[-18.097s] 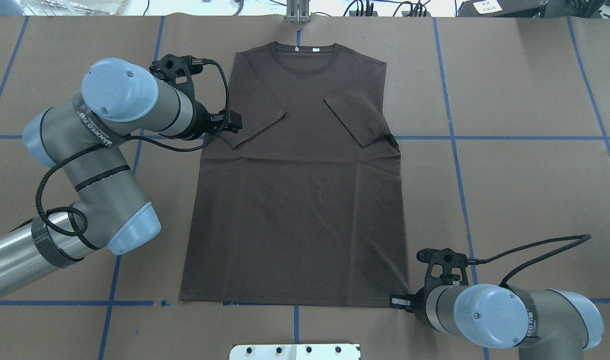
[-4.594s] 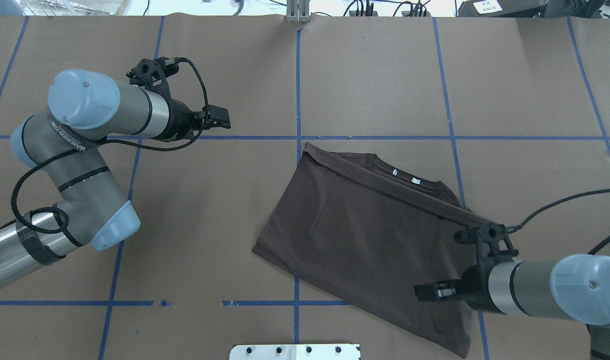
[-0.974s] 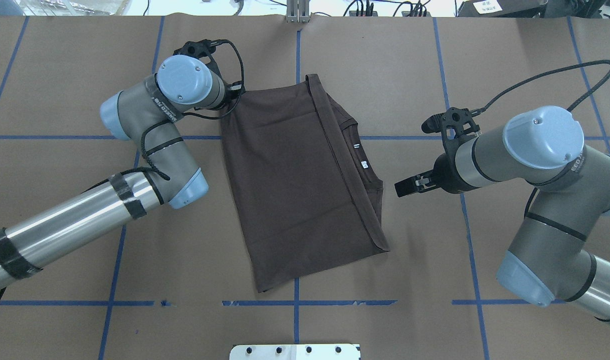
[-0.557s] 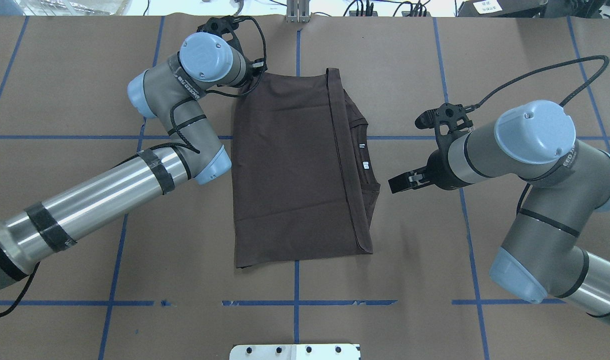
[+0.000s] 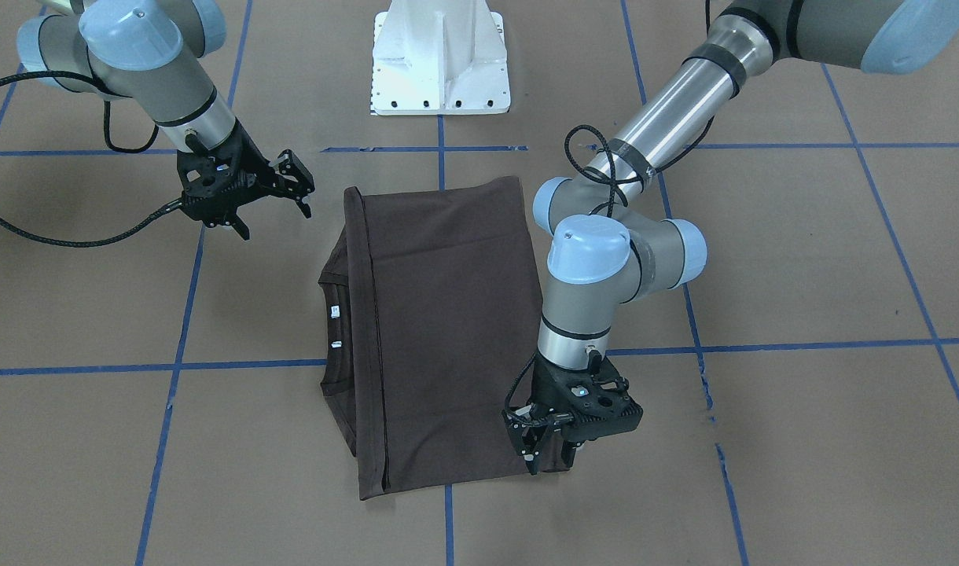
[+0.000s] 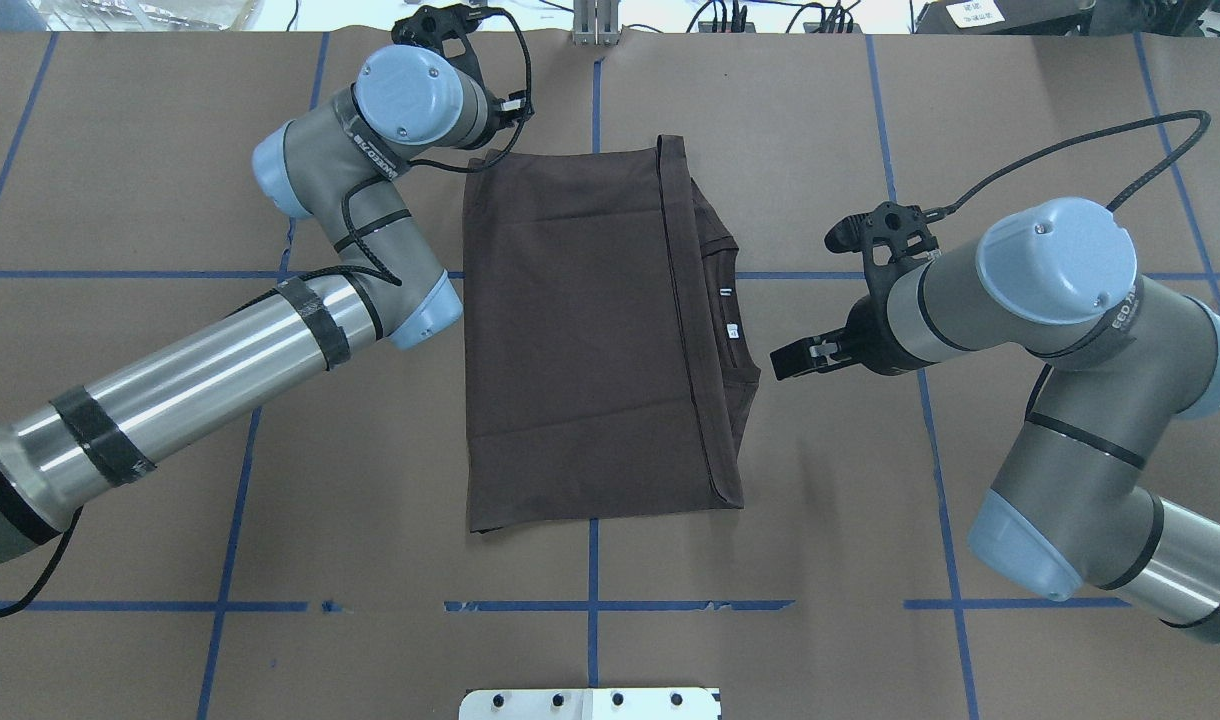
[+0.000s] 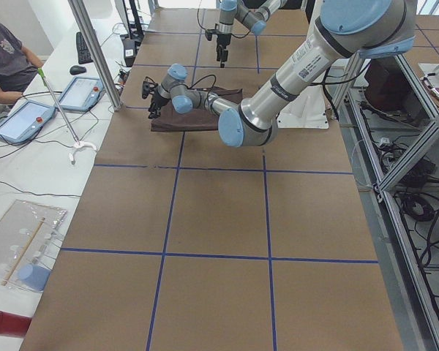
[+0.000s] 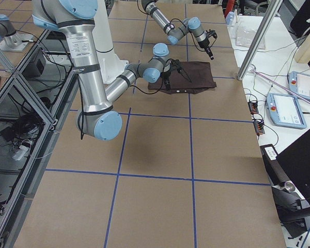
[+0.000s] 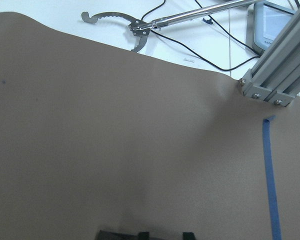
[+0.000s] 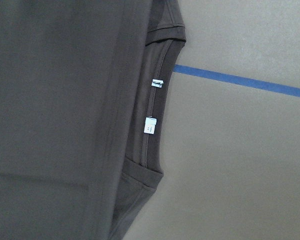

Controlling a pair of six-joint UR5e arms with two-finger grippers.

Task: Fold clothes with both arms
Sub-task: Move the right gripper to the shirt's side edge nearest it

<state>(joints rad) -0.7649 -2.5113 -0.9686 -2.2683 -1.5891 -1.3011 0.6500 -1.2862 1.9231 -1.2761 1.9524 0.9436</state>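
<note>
Right claw (image 6: 785, 362) farther from T-shirt (image 6: 570, 330), jaws spread

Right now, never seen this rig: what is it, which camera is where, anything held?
Two robot arms, each ending in a two-finger gripper, work at a paper-covered table. One camera looks down from behind the robot, one faces it, two watch from the table's ends, one sits on each wrist. A folded dark brown T-shirt lies flat, white tags showing at its collar. The left gripper is at one shirt corner; whether it grips, I cannot tell. The right gripper hangs open beside the collar, holding nothing.
</note>
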